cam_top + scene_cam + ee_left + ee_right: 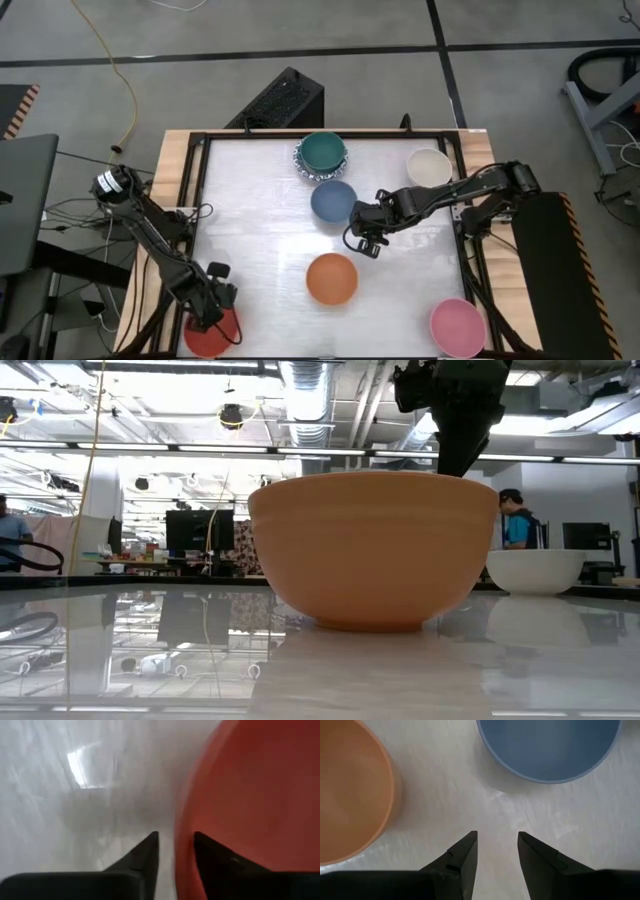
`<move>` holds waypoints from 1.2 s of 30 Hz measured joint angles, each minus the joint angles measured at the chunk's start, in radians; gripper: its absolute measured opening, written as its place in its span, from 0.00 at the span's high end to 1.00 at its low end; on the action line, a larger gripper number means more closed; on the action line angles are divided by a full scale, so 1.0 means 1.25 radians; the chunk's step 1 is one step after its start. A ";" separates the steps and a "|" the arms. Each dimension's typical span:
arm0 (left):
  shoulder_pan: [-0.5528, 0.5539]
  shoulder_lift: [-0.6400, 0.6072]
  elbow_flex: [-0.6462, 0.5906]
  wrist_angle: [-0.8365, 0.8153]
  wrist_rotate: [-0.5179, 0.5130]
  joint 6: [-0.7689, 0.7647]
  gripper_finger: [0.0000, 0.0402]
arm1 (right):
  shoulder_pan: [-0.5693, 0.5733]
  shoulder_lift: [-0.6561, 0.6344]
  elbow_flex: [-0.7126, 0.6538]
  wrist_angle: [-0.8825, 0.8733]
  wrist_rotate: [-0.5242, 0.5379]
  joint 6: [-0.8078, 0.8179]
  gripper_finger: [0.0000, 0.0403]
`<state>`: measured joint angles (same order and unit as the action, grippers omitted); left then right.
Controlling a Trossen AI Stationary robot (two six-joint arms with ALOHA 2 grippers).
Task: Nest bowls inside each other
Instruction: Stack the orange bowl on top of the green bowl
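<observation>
So my left hand is down at the near-left corner of the tabletop, fingers straddling the rim of the red bowl. From the wrist cam one finger is inside the bowl, the other outside on the tabletop side, with the rim running through the narrow gap. They look nearly pinched on the wall, but I can't tell if they're actually biting it, so I wouldn't call it gripped.

My take on doing this well: let the pinch finish before lifting, keep the wall deep between the fingers instead of at the tips, and come straight up so the bowl doesn't swing or slide off the table edge it's sitting near. Then carry it level and lower it centred into another bowl, not dropping it in at a tilt.

My right hand hovers mid-table, fingers apart and holding nothing, over bare tabletop between the blue bowl and the orange bowl.

Further out: the teal bowl already sits inside a blue-patterned bowl at the far edge, the cream bowl is far-right, and the pink bowl near-right. Plenty left to stack.
</observation>
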<state>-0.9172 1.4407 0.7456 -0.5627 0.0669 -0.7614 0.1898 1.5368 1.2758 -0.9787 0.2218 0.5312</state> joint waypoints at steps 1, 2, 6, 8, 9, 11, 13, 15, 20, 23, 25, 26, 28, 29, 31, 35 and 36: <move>0.004 0.000 -0.004 0.003 0.005 0.004 0.80 | 0.000 0.000 0.000 0.000 0.000 0.000 0.60; 0.007 0.000 -0.006 0.002 0.005 0.009 0.84 | 0.000 0.000 0.000 0.000 0.000 0.000 0.60; 0.022 -0.003 -0.006 0.000 0.010 0.034 0.98 | 0.000 0.000 0.000 0.002 0.017 0.001 0.60; 0.028 -0.003 -0.006 -0.005 0.012 0.033 0.98 | 0.000 0.000 0.000 0.007 0.037 0.003 0.60; 0.032 -0.002 -0.006 -0.013 0.012 0.031 0.98 | 0.000 0.000 0.000 0.012 0.048 0.009 0.60; 0.042 -0.002 -0.006 -0.028 0.008 0.026 0.99 | 0.000 0.000 0.000 0.027 0.072 0.031 0.60; 0.056 -0.002 -0.003 -0.057 -0.008 0.020 0.99 | -0.004 0.000 0.000 0.036 0.095 0.050 0.60; 0.071 -0.002 0.011 -0.100 -0.029 0.029 0.99 | -0.010 0.000 0.000 0.042 0.118 0.063 0.60; 0.118 -0.003 0.064 -0.214 -0.149 0.095 1.00 | -0.026 0.000 0.000 0.049 0.189 0.098 0.60; 0.146 -0.002 0.094 -0.264 -0.225 0.149 1.00 | -0.034 0.000 0.000 0.072 0.225 0.102 0.60; 0.160 -0.002 0.113 -0.307 -0.280 0.184 1.00 | -0.034 0.000 0.000 0.089 0.242 0.101 0.60; 0.168 -0.001 0.124 -0.336 -0.309 0.201 1.00 | -0.036 0.000 0.000 0.097 0.249 0.101 0.60; 0.185 -0.001 0.148 -0.400 -0.385 0.223 1.00 | -0.039 0.000 0.000 0.112 0.261 0.095 0.60; 0.193 0.000 0.161 -0.430 -0.428 0.230 1.00 | -0.040 0.000 0.000 0.118 0.263 0.092 0.60; 0.213 0.000 0.189 -0.495 -0.525 0.239 1.00 | -0.046 0.000 0.000 0.128 0.264 0.092 0.60; 0.248 0.000 0.242 -0.533 -0.765 0.234 1.00 | -0.059 0.000 0.000 0.150 0.270 0.072 0.60; 0.254 0.000 0.252 -0.533 -0.827 0.234 1.00 | -0.061 0.000 0.000 0.165 0.278 0.059 0.60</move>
<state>-0.6003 1.4410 1.0601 -1.2286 -0.9667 -0.4688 0.1141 1.5372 1.2757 -0.7720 0.5692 0.6046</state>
